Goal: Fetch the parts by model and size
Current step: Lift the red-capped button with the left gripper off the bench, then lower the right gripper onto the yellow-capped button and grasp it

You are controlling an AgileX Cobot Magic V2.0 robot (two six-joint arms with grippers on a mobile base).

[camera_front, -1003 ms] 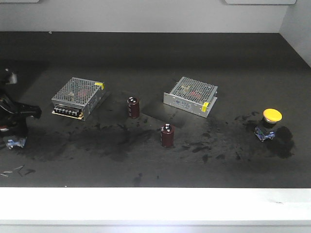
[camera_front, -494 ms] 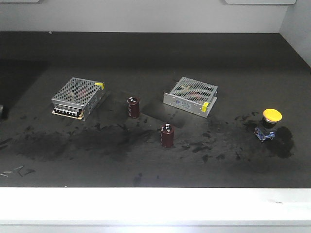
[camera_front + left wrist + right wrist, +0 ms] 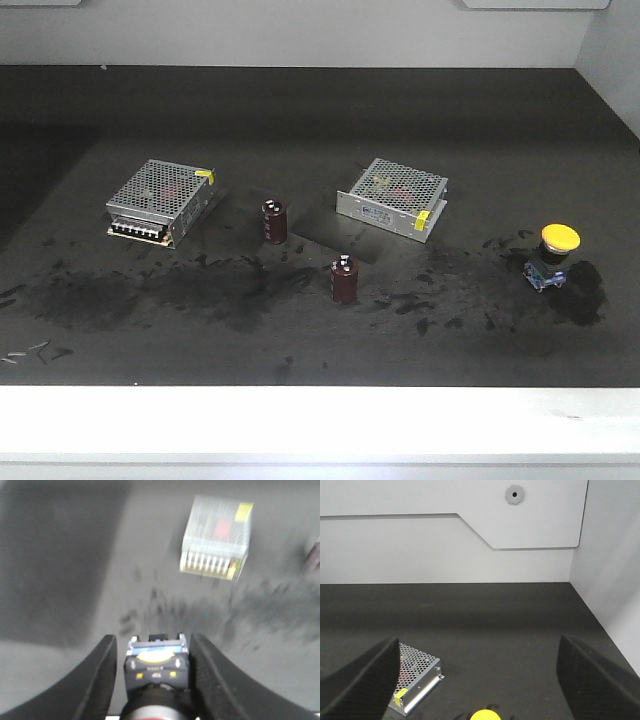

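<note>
Red-capped push-button switch [image 3: 156,672] with a black-and-blue base sits clamped between the dark fingers [image 3: 100,680] of the left pincer [image 3: 152,645], which is closed on it. Its red cap lies at the bottom edge of the left wrist view. Beyond it, on the dark smudged tabletop [image 3: 60,555], a silver perforated metal box [image 3: 217,535] with a yellow label shows blurred, well apart from the pincer.

The right pincer [image 3: 477,642] is spread wide and grips nothing. Between its fingers [image 3: 362,680], at the bottom edge of the right wrist view, peeks the yellow-capped push-button switch [image 3: 485,715]. In the front view it stands upright at the right of the tabletop. A second silver perforated metal box [image 3: 417,677] lies to its left, near the middle. One dark maroon silver-topped cylinder [image 3: 274,220] stands upright between the two boxes. A second maroon cylinder [image 3: 344,278] stands nearer the front edge.
</note>
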